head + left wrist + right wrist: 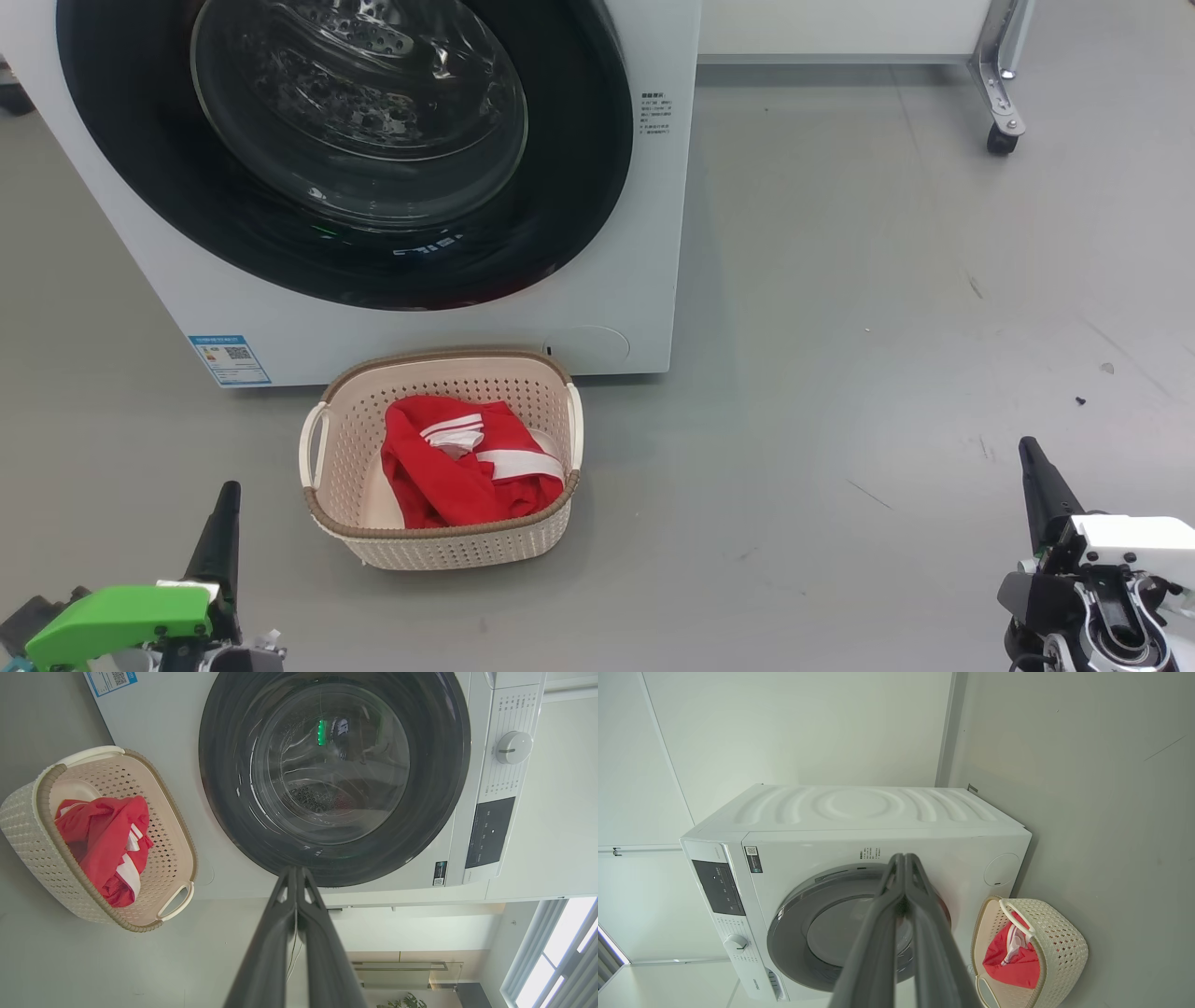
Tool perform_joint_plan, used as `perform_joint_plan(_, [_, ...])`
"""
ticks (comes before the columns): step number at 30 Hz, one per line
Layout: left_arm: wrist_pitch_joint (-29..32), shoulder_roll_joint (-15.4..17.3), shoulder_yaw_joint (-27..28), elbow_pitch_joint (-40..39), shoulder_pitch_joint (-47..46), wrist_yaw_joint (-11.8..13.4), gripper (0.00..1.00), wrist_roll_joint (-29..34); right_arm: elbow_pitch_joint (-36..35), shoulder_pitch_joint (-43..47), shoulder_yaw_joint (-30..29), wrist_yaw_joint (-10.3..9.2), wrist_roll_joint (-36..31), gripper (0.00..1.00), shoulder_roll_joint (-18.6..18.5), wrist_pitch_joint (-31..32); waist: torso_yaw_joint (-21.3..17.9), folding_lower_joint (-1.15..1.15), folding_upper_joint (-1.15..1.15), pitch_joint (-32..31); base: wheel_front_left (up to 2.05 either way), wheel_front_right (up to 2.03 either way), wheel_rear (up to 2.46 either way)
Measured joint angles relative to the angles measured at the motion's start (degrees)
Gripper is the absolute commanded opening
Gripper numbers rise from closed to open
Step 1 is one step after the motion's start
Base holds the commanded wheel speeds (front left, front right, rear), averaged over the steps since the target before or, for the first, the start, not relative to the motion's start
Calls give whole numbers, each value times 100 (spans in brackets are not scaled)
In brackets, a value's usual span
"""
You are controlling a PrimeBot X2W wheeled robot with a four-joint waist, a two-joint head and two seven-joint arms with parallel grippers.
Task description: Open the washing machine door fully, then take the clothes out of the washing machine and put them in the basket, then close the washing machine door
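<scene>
Head view: the washing machine (pixel 635 308) takes up ten to twelve o'clock. The washing machine door (pixel 355 140) lies flush against its front, glass bowl facing out. At six o'clock from the door the basket (pixel 448 553) stands on the grey floor (pixel 887 327) just before the machine's base, with its long axis running nine to three. The clothes (pixel 457 476) lie bunched inside it. A blue label (pixel 229 359) sits on the machine's lower corner, at ten o'clock from the basket. A castor leg (pixel 1001 93) stands at one o'clock, well apart, and the floor stretches wide toward three. The left pincer (pixel 227 495) rises at seven and the right pincer (pixel 1032 457) at four, both apart from the basket.

Left wrist view: the left pincer (pixel 295 871) has its fingers pressed together at the tips, gripping nothing, and points at the door's (pixel 334 774) black rim. The basket (pixel 28 830) lies at nine, the dial (pixel 513 747) at two.

Right wrist view: the right pincer (pixel 903 857) is likewise closed and empty, its tips over the door's (pixel 817 933) edge. The basket (pixel 1059 942) holding the clothes (pixel 1008 963) sits at four, just beside the machine (pixel 859 807).
</scene>
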Motion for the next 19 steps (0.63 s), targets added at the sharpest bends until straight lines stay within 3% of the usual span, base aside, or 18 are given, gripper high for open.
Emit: perform_joint_plan(19, [0,0,8,-3,0,0,0,0,-3,0,2,0,0,0,1,0,0,0,0,0,0,0,0])
